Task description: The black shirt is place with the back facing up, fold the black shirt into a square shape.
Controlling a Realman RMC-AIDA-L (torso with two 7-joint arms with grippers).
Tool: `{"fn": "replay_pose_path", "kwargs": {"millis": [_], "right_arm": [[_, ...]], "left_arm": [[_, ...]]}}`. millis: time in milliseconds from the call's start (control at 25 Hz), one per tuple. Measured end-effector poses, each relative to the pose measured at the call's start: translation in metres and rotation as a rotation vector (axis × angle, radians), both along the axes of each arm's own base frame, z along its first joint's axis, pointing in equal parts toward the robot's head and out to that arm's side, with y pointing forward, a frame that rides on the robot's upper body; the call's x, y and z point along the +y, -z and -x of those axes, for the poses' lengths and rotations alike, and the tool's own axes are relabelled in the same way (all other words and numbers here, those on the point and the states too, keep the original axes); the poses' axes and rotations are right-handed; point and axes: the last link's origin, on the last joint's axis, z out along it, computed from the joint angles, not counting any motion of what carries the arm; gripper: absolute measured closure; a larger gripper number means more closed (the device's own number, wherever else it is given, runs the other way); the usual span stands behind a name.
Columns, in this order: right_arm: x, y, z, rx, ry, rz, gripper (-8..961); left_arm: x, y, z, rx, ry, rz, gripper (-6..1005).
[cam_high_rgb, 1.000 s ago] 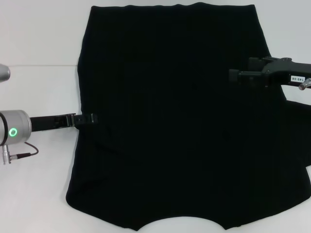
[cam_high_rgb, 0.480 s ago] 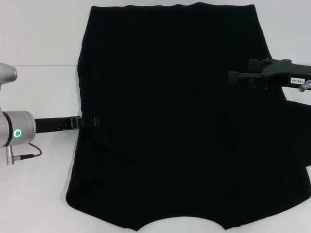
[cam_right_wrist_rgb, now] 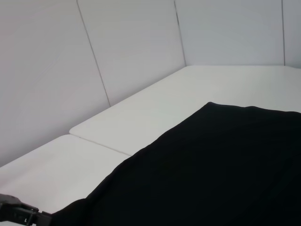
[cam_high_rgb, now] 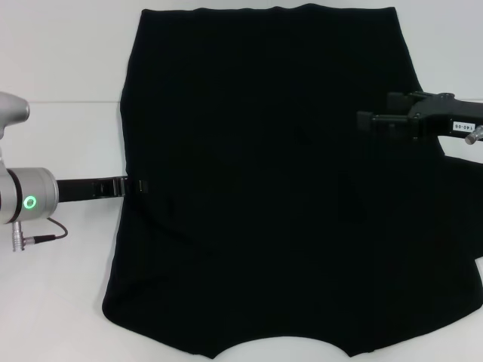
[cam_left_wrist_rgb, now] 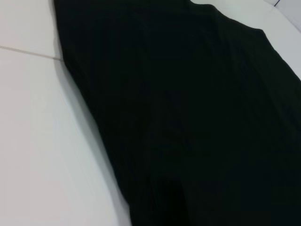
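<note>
Black shirt is spread flat on the white bench, covering most of the head view, plain side up with no print showing. Its straight edge is at the far end and the curved neck cutout sits at the near edge, so the collar end points toward the robot.

Left claw comes in low from the left and sits right at the shirt's left edge, about halfway along that side. Its tip overlaps the fabric there, and there's a small ripple in the cloth just past it. Black on black though, so I honestly can't tell if it's pinching the edge or just touching it. The left wrist view only gives the shirt running diagonally over the bench, no fingers visible.

Right claw is over the right part of the shirt, a bit farther from the robot than the left one, pointing inward. It looks like it's held above the cloth rather than on it, and I can't tell if it's clenched or not. Right wrist view shows the shirt lying smooth on the bench, with pale wall panels behind.
</note>
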Motion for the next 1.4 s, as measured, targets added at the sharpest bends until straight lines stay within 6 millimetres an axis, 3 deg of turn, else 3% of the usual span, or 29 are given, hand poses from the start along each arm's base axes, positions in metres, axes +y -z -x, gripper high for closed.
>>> {"fn": "replay_pose_path", "kwargs": {"millis": [80,320,600,840,1280,1400], "right_arm": [[0.0,0.0,0.0,-0.003,-0.004,-0.001,11],[0.0,0.0,0.0,-0.004,-0.006,-0.001,12],[0.0,0.001,0.0,-0.009,-0.013,-0.002,12],[-0.001,0.001,-0.001,-0.008,-0.011,-0.001,12],[-0.003,0.001,-0.004,-0.007,-0.005,0.003,11],[-0.002,-0.001,-0.005,-0.006,0.003,0.0,11]], "left_arm": [[0.001,-0.001,-0.002,-0.001,0.005,0.0,485],[0.009,0.001,-0.015,-0.016,0.031,0.007,755],[0.025,0.018,-0.052,-0.051,0.097,0.053,968],[0.035,0.028,-0.07,-0.061,0.102,0.048,937],[0.039,0.031,-0.076,-0.13,0.072,-0.016,880],[0.037,0.032,-0.079,-0.164,0.08,-0.005,766]]}}
